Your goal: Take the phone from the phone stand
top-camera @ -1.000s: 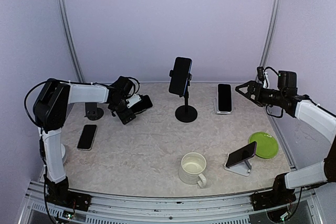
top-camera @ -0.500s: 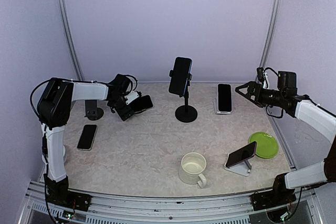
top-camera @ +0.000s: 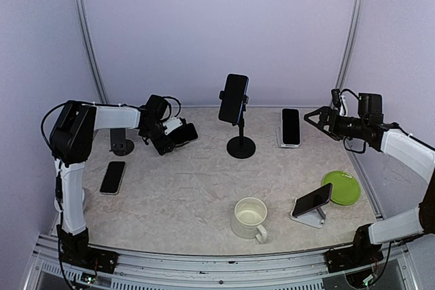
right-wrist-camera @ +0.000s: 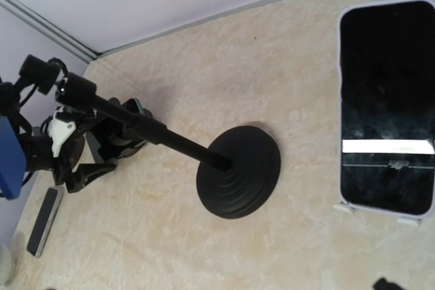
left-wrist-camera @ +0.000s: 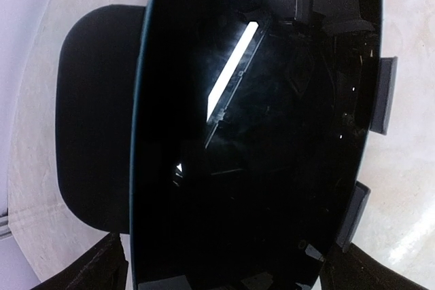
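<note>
My left gripper (top-camera: pixel 175 135) is closing around a black phone (top-camera: pixel 184 133) tilted just above the table, right of a small empty black stand (top-camera: pixel 122 144). In the left wrist view the phone's dark screen (left-wrist-camera: pixel 251 134) fills the frame, with a finger (left-wrist-camera: pixel 109 269) at each lower corner. A black rounded shape (left-wrist-camera: pixel 88 127) shows behind its left edge. My right gripper (top-camera: pixel 311 117) is open and empty in the air, right of a phone on a white stand (top-camera: pixel 291 127). That phone also shows in the right wrist view (right-wrist-camera: pixel 387 100).
A tall black stand (top-camera: pixel 240 146) holds a phone (top-camera: pixel 233 98) at mid-back; its base shows in the right wrist view (right-wrist-camera: pixel 238 168). Another phone (top-camera: pixel 113 176) lies flat at the left. A white mug (top-camera: pixel 250 217), a phone on a white stand (top-camera: pixel 312 200) and a green plate (top-camera: pixel 341 187) sit at the front right.
My left gripper has moved a little toward the back. The right arm has barely moved.
</note>
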You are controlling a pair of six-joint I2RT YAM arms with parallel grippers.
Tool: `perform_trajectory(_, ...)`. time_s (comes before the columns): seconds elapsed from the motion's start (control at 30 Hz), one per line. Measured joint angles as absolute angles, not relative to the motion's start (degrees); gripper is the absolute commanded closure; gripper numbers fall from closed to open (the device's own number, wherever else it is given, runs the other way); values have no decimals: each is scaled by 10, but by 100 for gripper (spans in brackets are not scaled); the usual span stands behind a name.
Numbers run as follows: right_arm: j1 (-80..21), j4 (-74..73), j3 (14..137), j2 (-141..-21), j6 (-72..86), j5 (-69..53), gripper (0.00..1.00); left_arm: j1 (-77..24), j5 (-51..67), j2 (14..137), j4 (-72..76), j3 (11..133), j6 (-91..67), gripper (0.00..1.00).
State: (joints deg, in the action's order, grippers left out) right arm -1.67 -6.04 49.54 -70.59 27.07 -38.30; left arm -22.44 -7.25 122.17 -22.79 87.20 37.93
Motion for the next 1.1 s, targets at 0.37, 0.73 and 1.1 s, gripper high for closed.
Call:
perform_trajectory(0.37,-17,-61,495,-709,271,-382,0,-231,-67,1233,-228,884,388,38)
perform_trajectory(0.73,-17,-57,495,-709,271,-382,0,-232,-69,1224,-215,870,378,54)
perform_trajectory(1.1,-17,-49,487,-708,271,-382,0,-232,-71,1191,-212,860,365,67)
